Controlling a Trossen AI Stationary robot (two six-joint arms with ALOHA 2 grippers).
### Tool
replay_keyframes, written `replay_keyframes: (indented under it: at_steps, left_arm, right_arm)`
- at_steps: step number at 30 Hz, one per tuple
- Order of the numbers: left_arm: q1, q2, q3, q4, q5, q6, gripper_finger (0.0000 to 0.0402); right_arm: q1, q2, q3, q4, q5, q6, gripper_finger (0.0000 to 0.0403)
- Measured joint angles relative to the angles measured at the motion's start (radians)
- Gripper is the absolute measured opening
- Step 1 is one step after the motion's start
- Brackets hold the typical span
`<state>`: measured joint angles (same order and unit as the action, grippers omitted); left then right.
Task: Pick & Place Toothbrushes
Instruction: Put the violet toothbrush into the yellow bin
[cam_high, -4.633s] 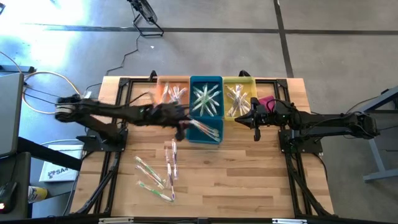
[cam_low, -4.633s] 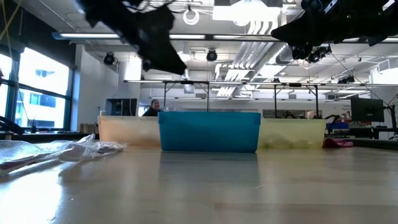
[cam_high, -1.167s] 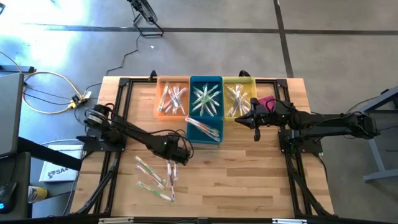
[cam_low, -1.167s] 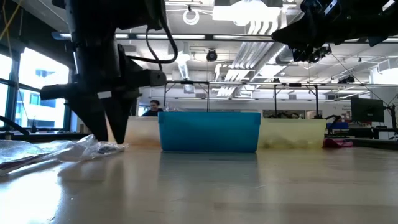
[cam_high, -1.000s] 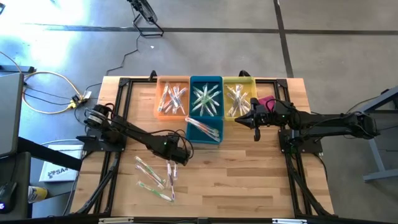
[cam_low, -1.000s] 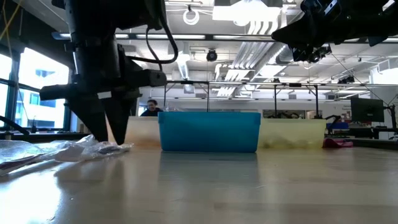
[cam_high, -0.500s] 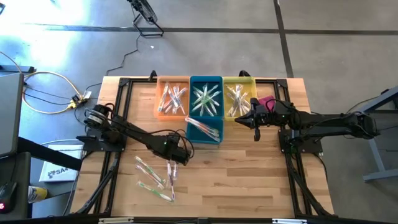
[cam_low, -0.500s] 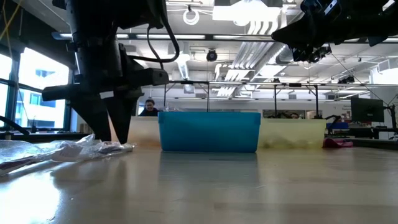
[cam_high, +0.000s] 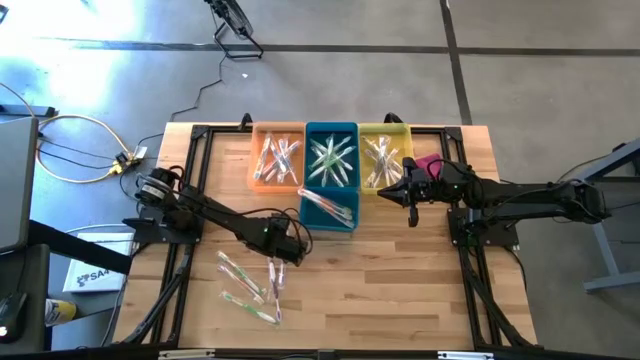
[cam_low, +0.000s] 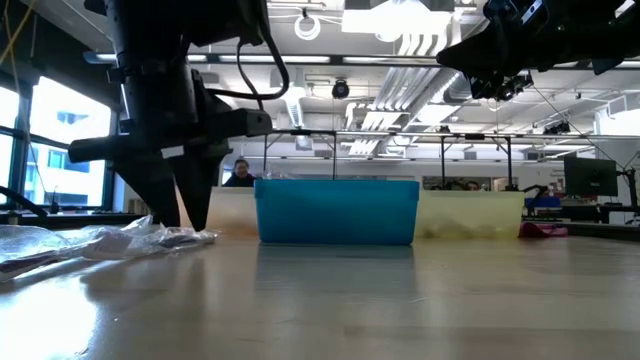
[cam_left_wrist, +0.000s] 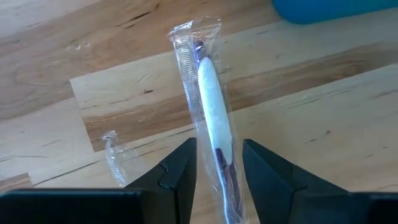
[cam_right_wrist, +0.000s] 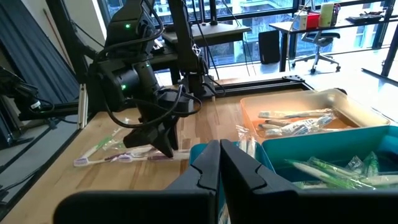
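My left gripper (cam_high: 287, 248) is down at the table, open, its fingers pointing down on either side of a white-and-purple toothbrush (cam_left_wrist: 213, 118) that lies flat in a clear wrapper. In the low view its tips (cam_low: 183, 218) reach the tabletop beside crinkled wrappers (cam_low: 140, 238). Several more wrapped toothbrushes (cam_high: 248, 285) lie loose on the near left of the table. My right gripper (cam_high: 409, 203) hangs shut and empty above the table by the yellow bin (cam_high: 383, 157); its wrist view shows its tips (cam_right_wrist: 219, 163) together. My left gripper comes from above, pointing down, with one finger (cam_left_wrist: 184, 171) on each side of the toothbrush's handle (cam_left_wrist: 217, 146), across its length. The toothbrush lies flat on the table. Whether the fingers touch the wrapper, I cannot tell.
At the far edge stand an orange bin (cam_high: 277, 157), a blue bin (cam_high: 331, 156) and the yellow bin, all holding toothbrushes; a second blue bin (cam_high: 329, 211) sits in front of them. A pink cloth (cam_high: 428, 163) lies right of the yellow bin. Bare wood spans the near right.
My left gripper has shifted toward the table's near edge and come down to the tabletop. My right gripper has kept still.
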<state>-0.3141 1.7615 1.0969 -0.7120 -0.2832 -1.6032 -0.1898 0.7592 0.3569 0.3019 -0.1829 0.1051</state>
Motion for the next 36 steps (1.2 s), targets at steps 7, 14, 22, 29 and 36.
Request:
replay_keyframes:
  at_steps: [7,14,22,29,36]
  left_arm:
    - [0.000,0.000,0.000,0.008,0.000,0.000,0.0127]
    - [0.000,0.000,0.000,0.007,0.000,0.000,0.0127]
    - [0.000,0.000,0.000,0.007,0.000,0.000,0.0127]
    - [0.000,0.011,0.000,0.014,-0.011,0.000,0.0127]
    - [0.000,0.042,0.001,0.045,-0.002,0.000,0.0127]
  right_arm:
    - [0.000,0.000,0.000,0.000,0.000,0.000,0.0004]
    - [0.000,0.000,0.000,0.000,0.000,0.000,0.0004]
    - [0.000,0.000,0.000,0.000,0.000,0.000,0.0004]
    - [0.000,0.000,0.000,0.000,0.000,0.000,0.0004]
    - [0.000,0.000,0.000,-0.002,0.000,0.000,0.0004]
